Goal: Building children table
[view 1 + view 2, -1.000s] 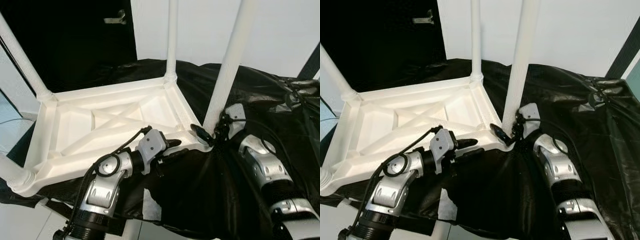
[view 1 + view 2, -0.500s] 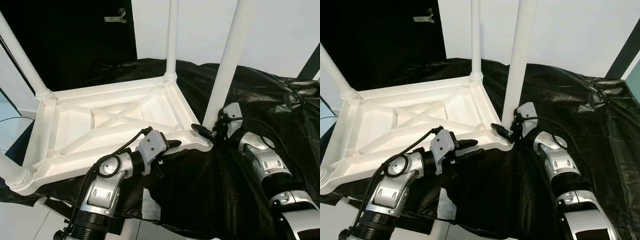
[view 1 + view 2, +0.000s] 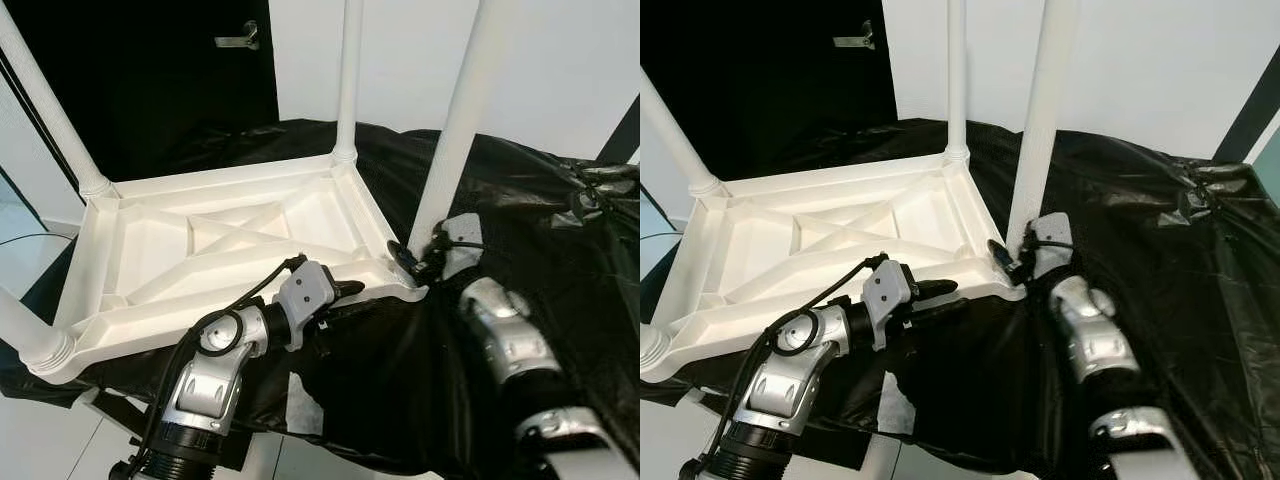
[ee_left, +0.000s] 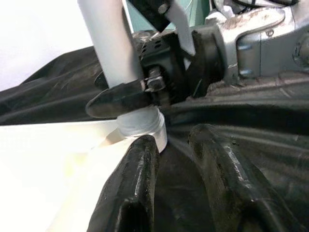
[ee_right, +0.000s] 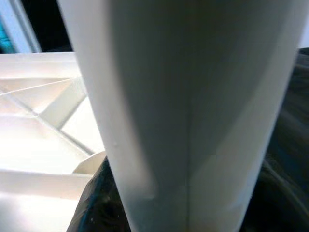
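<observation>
- Clearly, the upturned white tabletop (image 3: 230, 250) lay on the black sheet (image 3: 520, 200), legs up.
- Right gripper (image 3: 1006, 256) clasped the near-corner leg (image 3: 455, 130) at its base.
- Left gripper (image 3: 345, 297) hung open beside the near rim (image 3: 230, 322).
- Best practice: twist the leg upright while bracing the rim against turning.

Upturned white table (image 3: 200, 250) on black sheet (image 3: 520, 200) — right gripper (image 3: 412, 258) seemingly around leg (image 3: 445, 170).
</observation>
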Robot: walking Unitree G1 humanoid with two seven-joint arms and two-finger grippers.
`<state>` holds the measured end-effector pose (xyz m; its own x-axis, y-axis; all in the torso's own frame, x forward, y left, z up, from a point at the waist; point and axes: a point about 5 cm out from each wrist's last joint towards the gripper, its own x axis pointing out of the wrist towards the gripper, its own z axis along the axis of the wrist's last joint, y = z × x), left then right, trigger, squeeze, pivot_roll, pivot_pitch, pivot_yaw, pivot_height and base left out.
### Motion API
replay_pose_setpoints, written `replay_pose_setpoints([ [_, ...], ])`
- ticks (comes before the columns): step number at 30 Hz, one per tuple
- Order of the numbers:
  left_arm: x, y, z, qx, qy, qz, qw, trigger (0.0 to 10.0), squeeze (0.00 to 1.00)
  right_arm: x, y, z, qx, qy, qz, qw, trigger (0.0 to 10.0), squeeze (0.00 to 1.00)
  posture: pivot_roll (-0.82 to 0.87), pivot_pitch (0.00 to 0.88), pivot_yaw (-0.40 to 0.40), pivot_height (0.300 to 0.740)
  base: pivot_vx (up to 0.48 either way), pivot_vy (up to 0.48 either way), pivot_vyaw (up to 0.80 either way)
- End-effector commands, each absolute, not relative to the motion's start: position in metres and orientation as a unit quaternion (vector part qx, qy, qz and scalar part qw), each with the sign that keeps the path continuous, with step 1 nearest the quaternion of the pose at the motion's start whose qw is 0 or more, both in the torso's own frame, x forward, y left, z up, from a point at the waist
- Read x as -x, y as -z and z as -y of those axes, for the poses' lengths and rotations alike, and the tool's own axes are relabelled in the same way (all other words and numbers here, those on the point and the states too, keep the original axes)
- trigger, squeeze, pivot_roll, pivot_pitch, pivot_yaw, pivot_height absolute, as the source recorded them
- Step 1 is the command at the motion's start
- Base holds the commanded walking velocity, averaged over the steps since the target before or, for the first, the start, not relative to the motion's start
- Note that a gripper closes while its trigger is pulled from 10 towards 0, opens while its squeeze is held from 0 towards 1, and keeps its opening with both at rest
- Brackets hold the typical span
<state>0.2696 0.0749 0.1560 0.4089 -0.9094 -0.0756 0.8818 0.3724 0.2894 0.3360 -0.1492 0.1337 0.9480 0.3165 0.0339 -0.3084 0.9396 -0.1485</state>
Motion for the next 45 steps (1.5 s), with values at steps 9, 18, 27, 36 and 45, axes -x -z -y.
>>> replay_pose_setpoints([
  [9, -0.273, -0.158, -0.077, -0.144, 0.489, 0.061, 0.858, 10.0, 0.00, -0.319, -0.105, 0.137, 0.043, 0.049, -0.019, 0.998, 10.0, 0.00, 0.00, 0.000, -0.033, 0.740, 0.000, 0.000, 0.00],
  [18, -0.274, -0.158, -0.074, -0.145, 0.493, 0.062, 0.855, 10.0, 0.00, -0.315, -0.108, 0.134, 0.037, 0.053, -0.016, 0.998, 10.0, 0.00, 0.00, 0.000, -0.029, 0.740, 0.000, 0.000, 0.00],
  [27, -0.272, -0.158, -0.074, -0.143, 0.492, 0.061, 0.856, 10.0, 0.00, -0.312, -0.117, 0.133, 0.033, 0.024, 0.016, 0.999, 10.0, 1.00, 0.00, 0.000, -0.035, 0.740, 0.000, 0.000, 0.00],
  [36, -0.272, -0.158, -0.076, -0.140, 0.486, 0.062, 0.860, 10.0, 0.00, -0.307, -0.123, 0.145, 0.026, -0.114, 0.040, 0.992, 10.0, 0.00, 0.00, 0.000, -0.034, 0.740, 0.000, 0.000, 0.00],
  [45, -0.276, -0.161, -0.076, -0.140, 0.483, 0.067, 0.862, 10.0, 0.00, -0.327, -0.139, 0.158, 0.083, -0.271, 0.036, 0.958, 10.0, 0.00, 0.00, 0.000, -0.036, 0.740, 0.000, 0.000, 0.00],
])
